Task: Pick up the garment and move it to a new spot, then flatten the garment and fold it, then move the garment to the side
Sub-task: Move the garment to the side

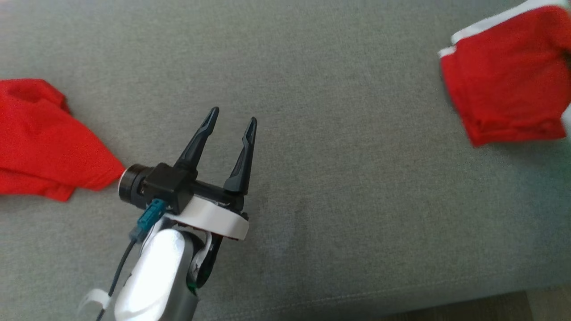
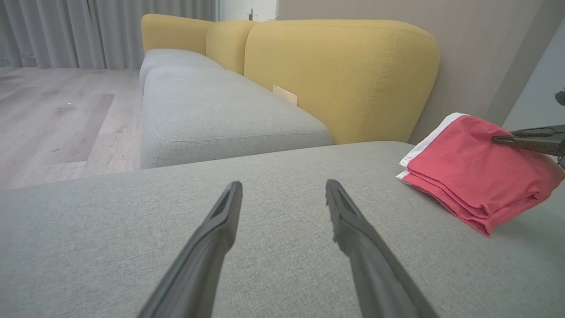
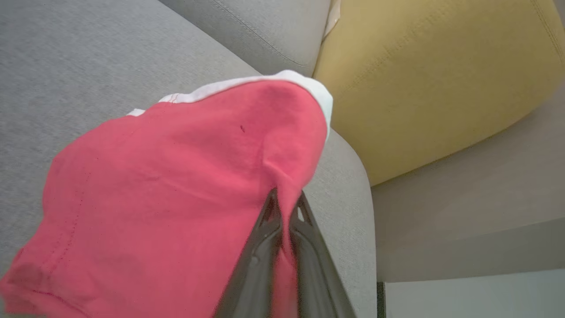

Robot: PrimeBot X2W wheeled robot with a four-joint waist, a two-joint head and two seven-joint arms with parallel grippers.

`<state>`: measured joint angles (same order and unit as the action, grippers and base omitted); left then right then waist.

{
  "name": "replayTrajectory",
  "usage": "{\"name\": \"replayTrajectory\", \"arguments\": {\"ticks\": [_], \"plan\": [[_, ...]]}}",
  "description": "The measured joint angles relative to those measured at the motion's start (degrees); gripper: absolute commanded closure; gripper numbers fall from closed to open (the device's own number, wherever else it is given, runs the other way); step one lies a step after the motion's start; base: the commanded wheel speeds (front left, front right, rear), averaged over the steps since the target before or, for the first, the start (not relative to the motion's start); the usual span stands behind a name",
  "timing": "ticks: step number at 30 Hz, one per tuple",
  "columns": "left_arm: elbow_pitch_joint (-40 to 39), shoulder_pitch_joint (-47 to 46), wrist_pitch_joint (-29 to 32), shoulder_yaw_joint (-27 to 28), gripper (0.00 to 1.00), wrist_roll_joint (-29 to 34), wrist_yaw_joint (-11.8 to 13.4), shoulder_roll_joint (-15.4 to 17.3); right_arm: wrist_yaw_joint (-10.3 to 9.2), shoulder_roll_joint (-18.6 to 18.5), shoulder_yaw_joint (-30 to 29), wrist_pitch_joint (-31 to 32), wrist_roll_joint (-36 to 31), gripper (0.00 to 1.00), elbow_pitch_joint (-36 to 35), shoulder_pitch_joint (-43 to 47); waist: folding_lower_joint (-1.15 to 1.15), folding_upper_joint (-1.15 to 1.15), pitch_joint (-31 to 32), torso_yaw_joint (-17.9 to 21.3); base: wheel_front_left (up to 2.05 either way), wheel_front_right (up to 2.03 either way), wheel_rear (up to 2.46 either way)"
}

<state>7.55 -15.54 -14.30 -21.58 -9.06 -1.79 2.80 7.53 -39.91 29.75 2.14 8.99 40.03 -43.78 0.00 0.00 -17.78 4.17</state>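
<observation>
Blurred garment, partly off-frame

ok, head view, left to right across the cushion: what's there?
crumpled red cloth → left gripper, open and empty → folded red garment with white trim, at the right edge

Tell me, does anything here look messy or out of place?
Yes: a red cloth lies crumpled on the grey sofa seat at the robot's left, unlike the neatly folded red garment pinched in the right gripper.
</observation>
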Motion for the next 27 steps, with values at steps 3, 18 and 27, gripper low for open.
{"name": "replayTrajectory", "arguments": {"ticks": [3, 18, 27], "plan": [[-0.1, -0.2, 0.0, 0.1, 0.00, 0.0, -0.4, 0.0, 0.01, 0.0, -1.9, -0.8, 0.0, 1.00, 2.0, -1.3, 0.00, 0.00, -1.1, 0.5, 0.00, 0.00, 0.00], [0.2, -0.2, 0.0, 1.4, 0.00, 0.9, -1.3, 0.0, 0.00, 3.6, -8.9, -2.4, -0.9, 0.00, 5.9, -1.7, 0.00, 0.00, -1.5, 0.1, 0.00, 0.00, 0.00], [0.5, 1.1, 0.0, 1.4, 0.00, -0.8, -0.2, 0.0, 0.01, 9.5, -13.4, -2.7, -2.4, 0.00, 0.4, -1.1, 0.00, 0.00, 4.0, -1.1, 0.00, 0.00, 0.00]]}}
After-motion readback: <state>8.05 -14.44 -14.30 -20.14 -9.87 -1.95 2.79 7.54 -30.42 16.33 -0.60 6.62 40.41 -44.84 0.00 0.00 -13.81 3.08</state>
